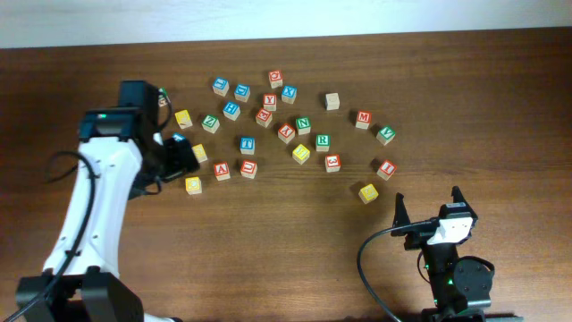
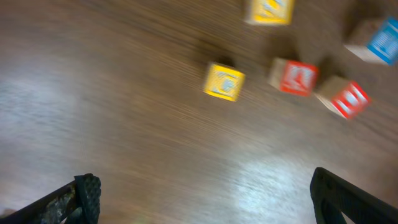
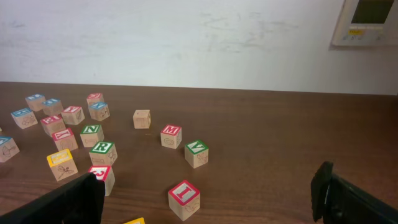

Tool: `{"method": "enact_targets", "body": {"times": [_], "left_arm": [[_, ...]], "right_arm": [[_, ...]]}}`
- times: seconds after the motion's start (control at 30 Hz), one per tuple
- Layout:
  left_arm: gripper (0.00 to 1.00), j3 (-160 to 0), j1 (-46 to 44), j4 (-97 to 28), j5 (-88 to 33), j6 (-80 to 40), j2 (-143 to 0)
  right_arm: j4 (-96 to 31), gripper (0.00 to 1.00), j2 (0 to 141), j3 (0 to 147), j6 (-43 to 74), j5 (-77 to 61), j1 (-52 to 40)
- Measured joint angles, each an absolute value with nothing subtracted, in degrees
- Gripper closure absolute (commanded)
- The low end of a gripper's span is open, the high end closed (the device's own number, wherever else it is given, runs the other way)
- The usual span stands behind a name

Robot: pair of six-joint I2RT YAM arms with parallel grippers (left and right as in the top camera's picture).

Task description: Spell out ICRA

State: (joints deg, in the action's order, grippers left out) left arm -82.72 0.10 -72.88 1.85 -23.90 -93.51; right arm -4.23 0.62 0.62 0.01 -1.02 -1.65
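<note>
On the left half of the table [image 1: 500,80], my left hand [image 2: 205,198] hangs above the wood with its fingers spread wide and nothing between them. Just beyond it lies a yellow block [image 2: 224,81]. I read its letter as a C, though the blur leaves me unsure. To the right of that block sit the red A block [image 2: 293,76] and a second red block [image 2: 345,98], near each other. At the near right, my right hand [image 1: 429,204] is likewise spread and empty, apart from every block. Closest to it, on its far side, are a lone yellow block [image 1: 368,192] and the red I block [image 1: 385,168]. The green R block [image 1: 323,141] lies farther left, in the loose cluster at the middle of the table, with a green N block [image 1: 303,125] just beyond it. A red M block [image 1: 363,118] and a green block [image 1: 385,135] mark the cluster's right edge. All the blocks lie scattered.
</note>
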Motion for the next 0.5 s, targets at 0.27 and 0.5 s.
{"method": "enact_targets", "body": {"times": [0.27, 0.5], "left_arm": [[0.01, -82.7, 9.6, -74.0, 3.7, -23.9, -93.5], [0.01, -82.7, 17.0, -73.9, 3.3, -27.5, -93.5]], "right_arm": [[0.2, 0.02, 0.6, 0.6, 4.8, -9.5, -1.7], [23.7, 0.02, 0.6, 0.6, 30.3, -34.9, -1.7]]}}
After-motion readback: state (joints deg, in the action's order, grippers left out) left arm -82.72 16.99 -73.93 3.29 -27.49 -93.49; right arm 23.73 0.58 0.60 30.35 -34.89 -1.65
